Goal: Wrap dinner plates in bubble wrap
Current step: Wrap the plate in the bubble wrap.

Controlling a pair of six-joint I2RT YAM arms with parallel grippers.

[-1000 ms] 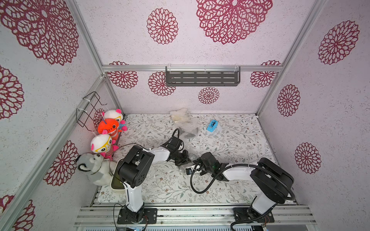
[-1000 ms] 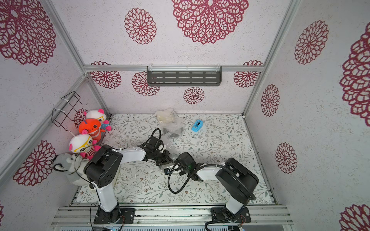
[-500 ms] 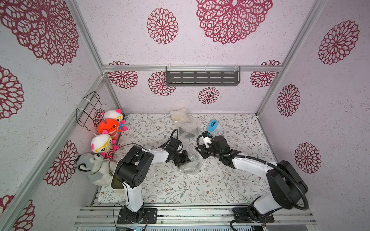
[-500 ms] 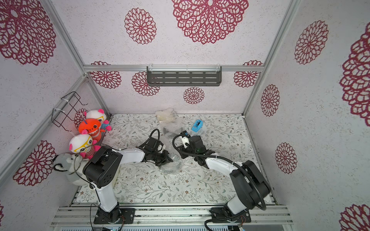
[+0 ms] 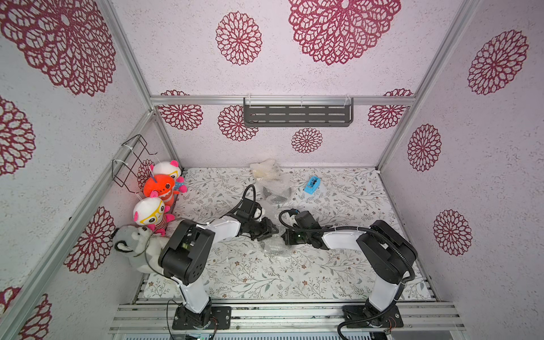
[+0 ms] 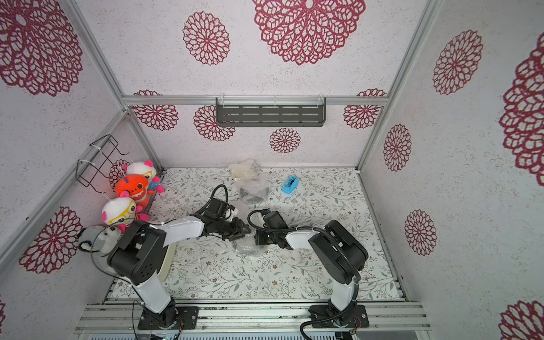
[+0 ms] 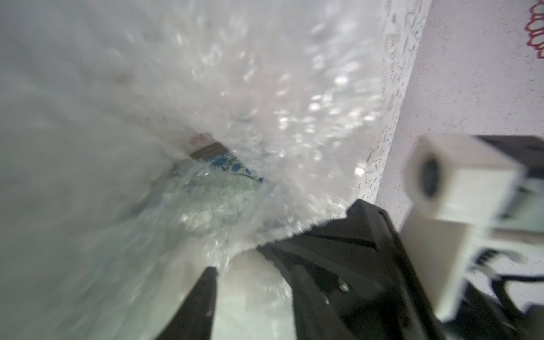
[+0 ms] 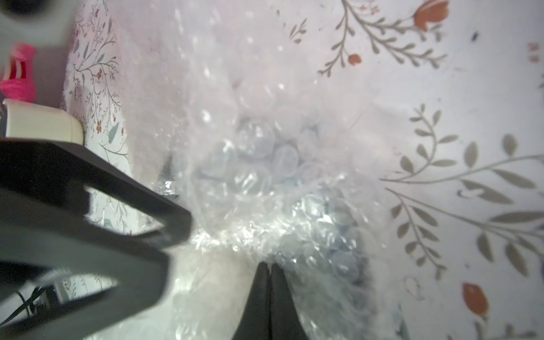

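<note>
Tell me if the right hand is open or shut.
Shut. In the right wrist view the right hand has its fingers pressed together, tips at the bubble wrap; whether they pinch it, cannot tell.

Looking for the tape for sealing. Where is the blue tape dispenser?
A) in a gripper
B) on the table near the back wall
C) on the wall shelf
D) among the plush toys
B: the blue tape dispenser sits on the table near the back wall.
</note>
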